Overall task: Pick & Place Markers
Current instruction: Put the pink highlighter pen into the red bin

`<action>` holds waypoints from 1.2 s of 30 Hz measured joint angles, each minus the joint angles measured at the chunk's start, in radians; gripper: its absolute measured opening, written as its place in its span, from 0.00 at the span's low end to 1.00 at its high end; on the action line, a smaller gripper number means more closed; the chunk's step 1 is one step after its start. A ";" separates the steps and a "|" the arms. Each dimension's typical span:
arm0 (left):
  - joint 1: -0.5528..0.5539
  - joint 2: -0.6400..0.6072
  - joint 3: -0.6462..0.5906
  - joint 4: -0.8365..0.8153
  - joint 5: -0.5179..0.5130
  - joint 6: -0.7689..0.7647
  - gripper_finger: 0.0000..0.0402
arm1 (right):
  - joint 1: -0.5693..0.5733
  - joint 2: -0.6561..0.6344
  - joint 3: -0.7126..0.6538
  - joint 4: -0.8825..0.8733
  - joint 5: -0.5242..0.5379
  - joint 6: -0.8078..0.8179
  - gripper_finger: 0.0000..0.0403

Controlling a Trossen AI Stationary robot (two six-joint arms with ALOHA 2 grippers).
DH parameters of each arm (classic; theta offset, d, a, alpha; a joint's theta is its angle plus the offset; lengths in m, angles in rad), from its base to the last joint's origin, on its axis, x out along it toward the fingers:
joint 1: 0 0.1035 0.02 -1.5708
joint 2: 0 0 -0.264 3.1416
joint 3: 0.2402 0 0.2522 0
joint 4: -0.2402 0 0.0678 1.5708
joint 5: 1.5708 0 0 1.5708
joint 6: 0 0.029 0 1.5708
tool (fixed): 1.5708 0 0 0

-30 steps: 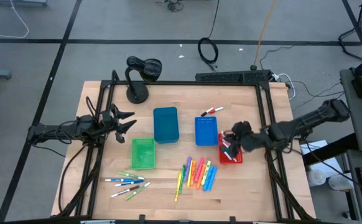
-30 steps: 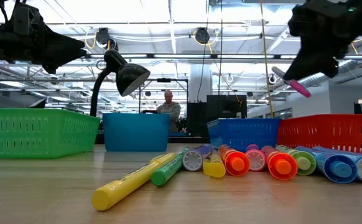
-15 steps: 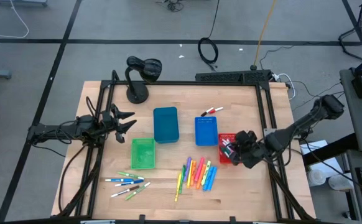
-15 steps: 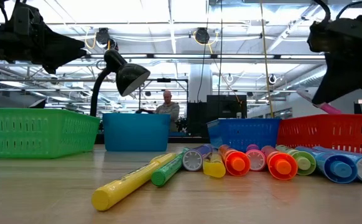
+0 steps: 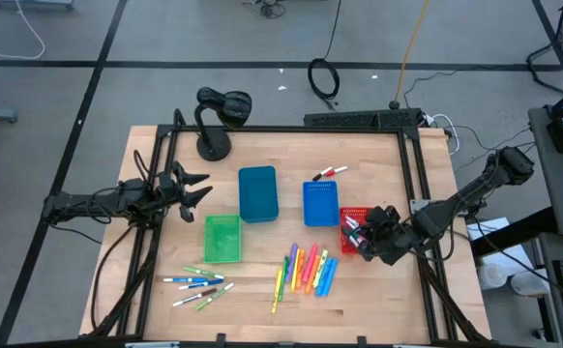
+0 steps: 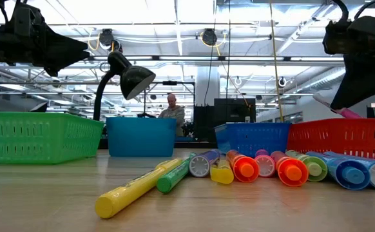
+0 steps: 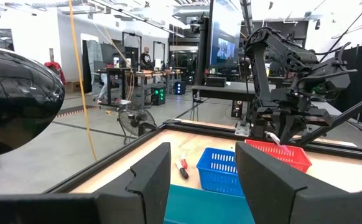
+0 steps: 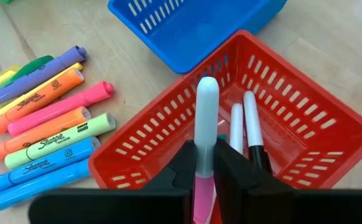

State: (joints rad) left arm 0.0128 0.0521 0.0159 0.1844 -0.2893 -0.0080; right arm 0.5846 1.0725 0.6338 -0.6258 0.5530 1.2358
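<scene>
My right gripper (image 5: 363,233) hangs over the red bin (image 5: 347,212) at the table's right, shut on a pink marker with a pale end (image 8: 206,106). At least three more markers (image 8: 243,127) lie inside that bin. A row of neon markers (image 5: 307,270) lies on the wood near the front edge, thin white ones (image 5: 196,284) lie to their left, and two (image 5: 328,173) lie behind the blue bin (image 5: 320,203). My left gripper (image 7: 199,180) waits open, over the table's left part, holding nothing. My right gripper pinches the marker's pink part (image 8: 201,186) between its two fingers, coming slanting down from above. The pale end (image 8: 206,93) sticks out past the fingertips. The marker is lifted clear and tilted (image 6: 342,111), just above the red bin's rim.
A teal bin (image 5: 257,193) and a green bin (image 5: 222,238) stand left of centre. A black desk lamp (image 5: 214,121) stands at the far left corner. A black frame runs round the table's edges. A person stands in the room far behind the table (image 6: 173,106).
My right gripper has come down toward the red bin and a little toward the table's near edge, tipping further downward, with the pink marker still between its fingers. Most of this happened in the first half second; since then it has barely moved.
</scene>
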 joint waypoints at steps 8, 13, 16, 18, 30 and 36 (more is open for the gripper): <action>0.000 0.000 0.000 0.000 0.000 0.000 0.46 | 0.000 0.000 0.000 0.000 0.024 -0.008 0.06; 0.000 0.000 0.000 0.000 0.000 0.000 0.46 | 0.000 0.000 0.000 0.000 0.023 -0.009 0.06; 0.000 0.000 0.000 0.000 0.000 0.000 0.46 | 0.000 0.000 0.000 0.000 0.023 -0.009 0.07; 0.000 0.000 0.000 0.000 0.000 0.000 0.46 | 0.000 0.000 0.000 0.000 0.023 -0.006 0.07; 0.000 0.000 0.000 0.000 0.000 0.000 0.46 | 0.000 0.000 0.000 0.000 0.026 -0.002 0.11; 0.000 0.000 0.000 0.000 0.000 0.000 0.46 | 0.000 0.000 0.000 0.001 0.028 -0.002 0.17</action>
State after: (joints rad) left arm 0.0128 0.0522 0.0161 0.1844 -0.2893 -0.0081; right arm 0.5842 1.0725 0.6338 -0.6250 0.5810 1.2335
